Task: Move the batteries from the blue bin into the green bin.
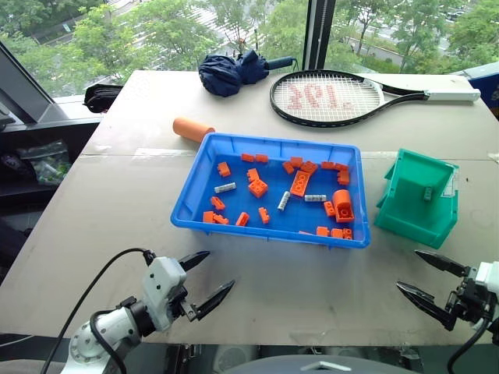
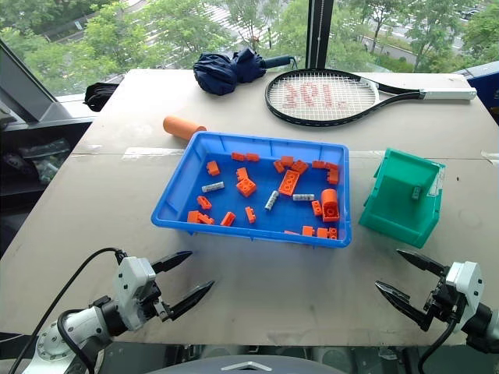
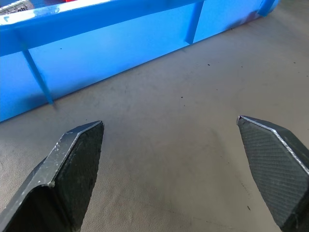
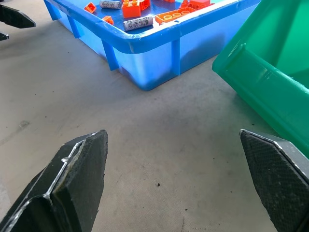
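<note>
The blue bin (image 1: 195,204) lies mid-table, and three silver batteries (image 1: 225,188) (image 1: 284,201) (image 1: 315,198) rest in it among orange bricks (image 1: 299,183). To its right stands the green bin (image 1: 417,202), tilted with its open side up. My left gripper (image 1: 219,269) hovers open and empty over the bare table, short of the bin's front left corner. The left wrist view shows the blue bin's wall (image 3: 120,43) just ahead of the left gripper (image 3: 170,121). My right gripper (image 1: 408,269) is open and empty in front of the green bin. Its wrist view shows the blue bin's corner (image 4: 145,63), a battery (image 4: 138,22) and the green bin (image 4: 270,72).
An orange cylinder (image 1: 192,129) lies behind the blue bin's far left corner. Further back are a tennis racket (image 1: 327,97) and a folded dark blue umbrella (image 1: 232,72). The table's front edge runs just below both grippers.
</note>
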